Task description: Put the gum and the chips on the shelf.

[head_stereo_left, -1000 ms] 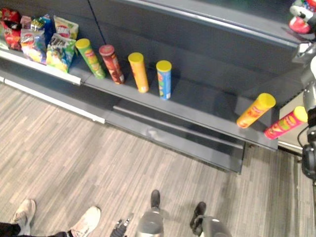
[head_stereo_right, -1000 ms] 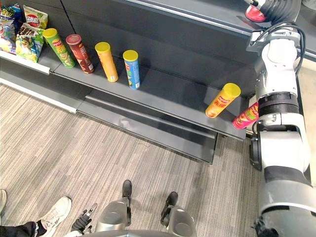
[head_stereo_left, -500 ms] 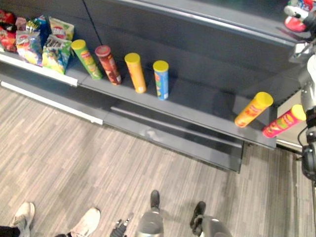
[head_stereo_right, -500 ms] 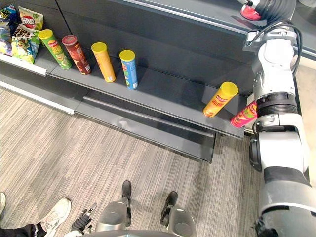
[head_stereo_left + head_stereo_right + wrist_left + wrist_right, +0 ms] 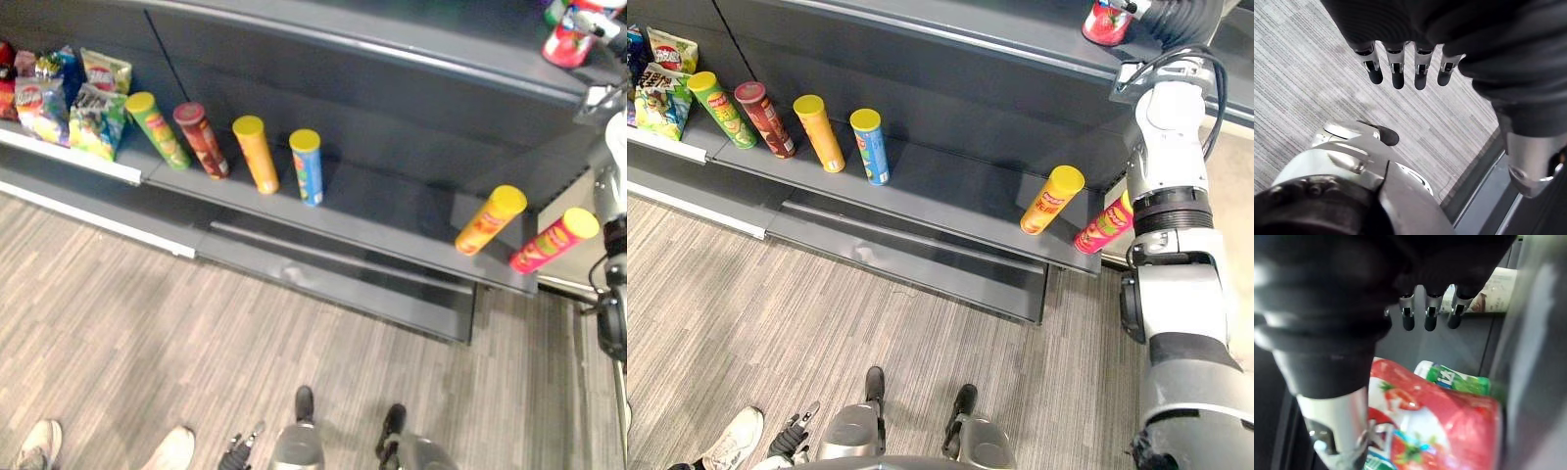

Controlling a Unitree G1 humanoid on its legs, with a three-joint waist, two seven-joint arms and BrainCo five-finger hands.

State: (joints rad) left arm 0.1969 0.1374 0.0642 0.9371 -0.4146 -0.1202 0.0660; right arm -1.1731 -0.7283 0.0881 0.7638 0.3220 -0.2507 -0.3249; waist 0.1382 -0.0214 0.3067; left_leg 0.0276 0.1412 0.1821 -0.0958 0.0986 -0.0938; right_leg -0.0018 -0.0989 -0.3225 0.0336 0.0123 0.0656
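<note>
Now the right robot hand (image 5: 1430, 316) holds straight fingers over the red gum tub (image 5: 1106, 22) at the upper shelf's (image 5: 999, 29) right end. The pink chips can (image 5: 1104, 225) stands at the lower shelf's (image 5: 950, 186) right end. The left robot hand (image 5: 1398, 73) hangs relaxed, empty.

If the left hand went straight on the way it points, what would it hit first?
Probably the grey striped floor: the left hand points straight-fingered down at it, nothing visibly between.
</note>
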